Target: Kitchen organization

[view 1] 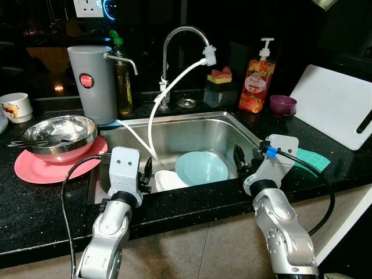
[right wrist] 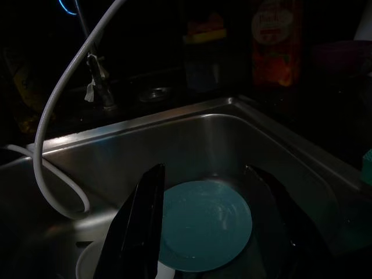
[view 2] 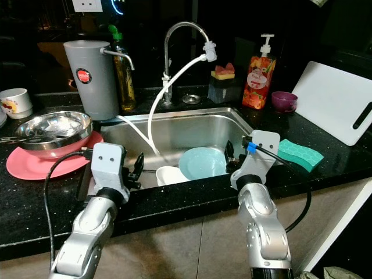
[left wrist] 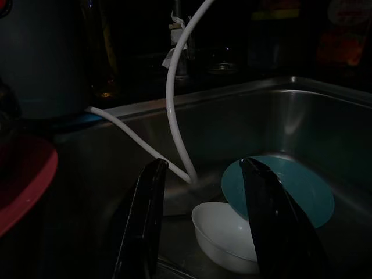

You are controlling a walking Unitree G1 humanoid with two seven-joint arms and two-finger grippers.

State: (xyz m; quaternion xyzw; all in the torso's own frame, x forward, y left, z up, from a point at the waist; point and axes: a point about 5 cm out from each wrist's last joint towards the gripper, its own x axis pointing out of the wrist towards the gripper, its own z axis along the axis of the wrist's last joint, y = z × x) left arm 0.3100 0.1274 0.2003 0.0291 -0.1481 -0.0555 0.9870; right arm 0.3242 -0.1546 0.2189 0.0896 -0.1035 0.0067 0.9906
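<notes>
The teal plate (view 1: 201, 167) lies in the sink (view 1: 192, 125) with the white bowl (view 1: 169, 179) touching it at 8 o'clock. Both are probably rigid, breakable and slippery if wet; grip at the rim. Left gripper (left wrist: 203, 221) and right gripper (right wrist: 203, 224) are held level at the sink's front edge, to either side of them, fingers spread wide, holding nothing.

Teal plate (view 1: 201, 168) overlaps white bowl's (view 1: 168, 180) rim.

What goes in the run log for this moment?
left gripper: open, over sink near white bowl | right gripper: open, at sink's front edge, right of teal plate | nothing held
</notes>
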